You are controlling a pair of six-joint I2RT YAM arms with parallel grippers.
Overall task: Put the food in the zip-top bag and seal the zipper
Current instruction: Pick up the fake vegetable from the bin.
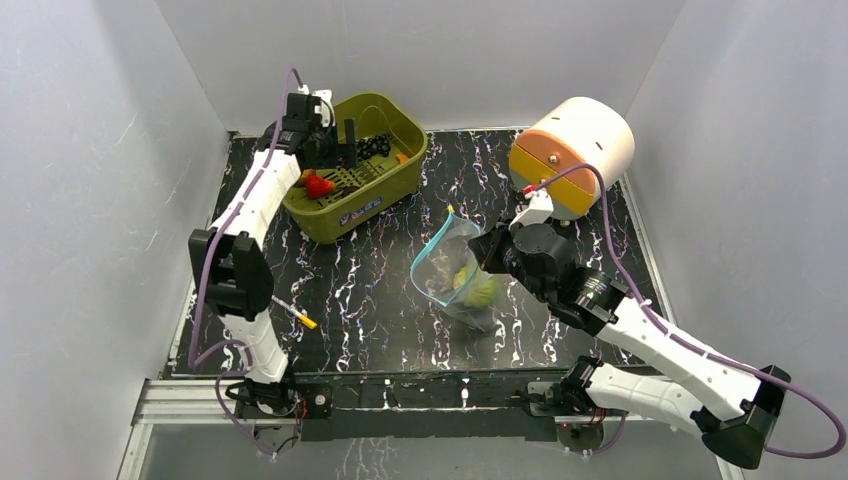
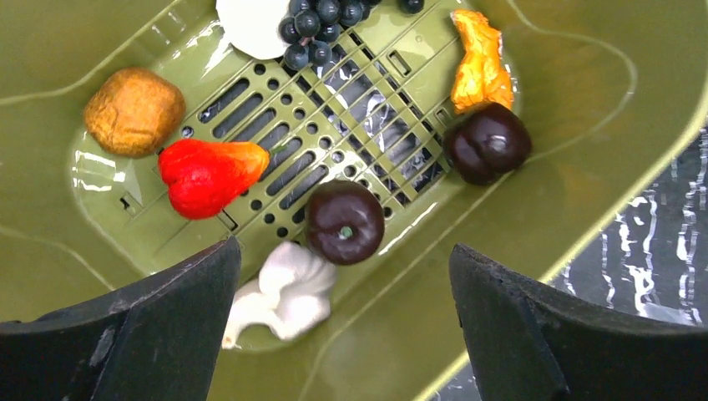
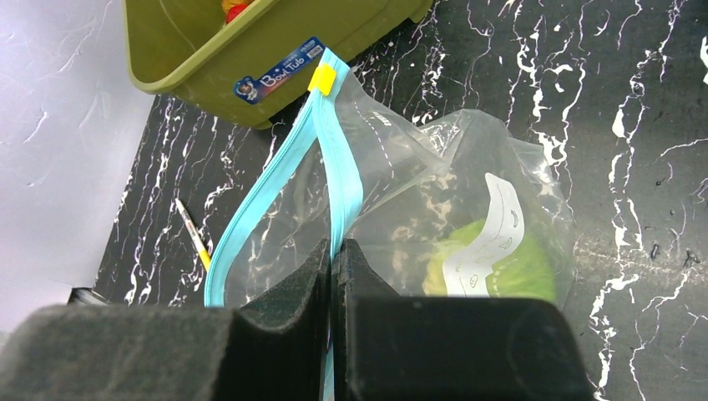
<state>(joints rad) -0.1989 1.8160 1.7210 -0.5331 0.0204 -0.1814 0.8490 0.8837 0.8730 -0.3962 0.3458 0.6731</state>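
Note:
The clear zip-top bag (image 1: pixel 447 268) lies mid-table with its mouth open, and the pale-green cabbage (image 3: pixel 501 271) is inside it. My right gripper (image 3: pixel 332 251) is shut on one side of the blue-teal zipper (image 3: pixel 338 167), whose yellow end (image 3: pixel 322 78) points toward the bin. My left gripper (image 2: pixel 344 246) is open and empty above the olive bin (image 2: pixel 584 83). Below it lie a red fruit (image 2: pixel 204 173), two dark plums (image 2: pixel 345 221), a white garlic piece (image 2: pixel 284 292), an orange piece (image 2: pixel 480 71), grapes (image 2: pixel 317 29) and a brown round piece (image 2: pixel 134 111).
A thin yellow-tipped stick (image 1: pixel 297 314) lies on the table left of the bag. A large white and orange cylinder (image 1: pixel 572 152) stands at the back right. White walls close in the table on three sides.

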